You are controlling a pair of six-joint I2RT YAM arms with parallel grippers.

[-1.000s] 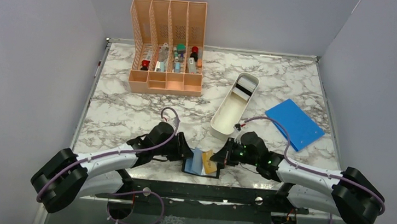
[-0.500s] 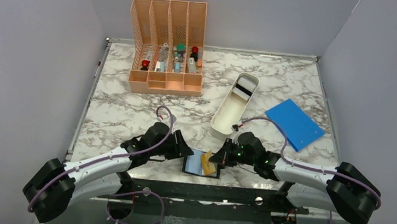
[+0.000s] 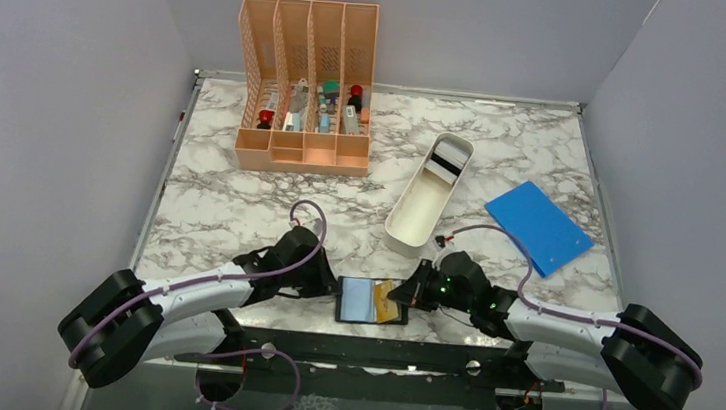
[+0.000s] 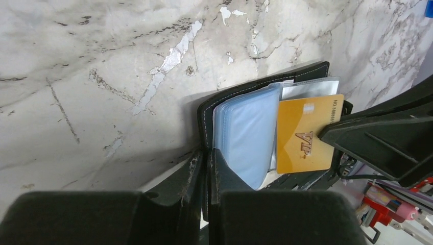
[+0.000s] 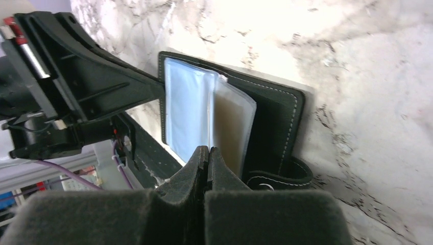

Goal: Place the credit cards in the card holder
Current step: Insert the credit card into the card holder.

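Observation:
The black card holder (image 3: 362, 300) lies open at the table's near edge, its bluish clear sleeves facing up. My left gripper (image 3: 336, 288) is shut on the left cover edge, seen pinched between the jaws in the left wrist view (image 4: 208, 155). A gold credit card (image 4: 304, 138) marked VIP lies over the holder's right half (image 3: 389, 304). My right gripper (image 3: 409, 292) is shut on that card's right edge. In the right wrist view the tan card (image 5: 232, 130) shows through a clear sleeve just past the shut jaws (image 5: 208, 153), above the holder's snap tab (image 5: 278, 176).
A long white tray (image 3: 417, 210) behind the holder has a dark-striped white card (image 3: 449, 161) at its far end. A large flat blue rectangle (image 3: 538, 227) lies to the right. A peach slotted organizer (image 3: 305, 84) stands at the back left.
The left gripper was already open, then came down and shut on the holder's left edge. The holder now lies squarer to the table edge. The right gripper kept hold of the gold card.

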